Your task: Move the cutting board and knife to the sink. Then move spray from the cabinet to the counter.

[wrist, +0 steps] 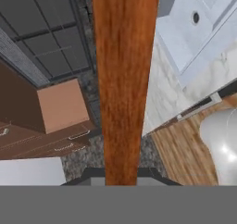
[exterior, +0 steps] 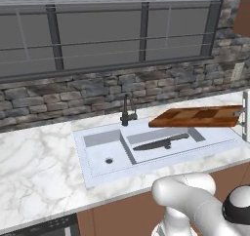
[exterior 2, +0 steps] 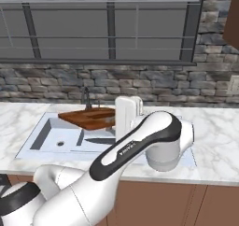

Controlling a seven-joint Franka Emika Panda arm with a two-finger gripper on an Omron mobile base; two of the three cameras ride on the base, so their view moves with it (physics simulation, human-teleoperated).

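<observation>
1. We see the claw (exterior: 242,114) at the right edge of the left base view, clamped shut on the short right end of the cutting board (exterior: 197,117); in the hand view the board (wrist: 124,79) runs straight away from the claw up the middle of the picture
2. The board hangs in the air, nearly level, above the right basin of the sink (exterior: 97,174), clear of the sink floor and of the counter (exterior: 34,152)
3. Its long axis runs left to right along the counter's length, its free end pointing toward the black faucet (exterior: 128,110) and stopping just beside it; we cannot tell whether the two touch
4. In the right base view the board (exterior 2: 88,116) juts out to the left of the white hand, over the sink (exterior 2: 35,143)
5. Below the board, the knife (exterior: 161,143) lies flat on the floor of the right basin, its long axis roughly parallel to the board, tip toward the divider between the basins and handle toward the right
6. The left basin, with its round drain (exterior: 109,160), has open room, and the counter left of the sink is a broad bare stretch
7. Behind the faucet a narrow strip of counter ends at the stone wall (exterior: 58,96) under the window (exterior: 97,30)
</observation>
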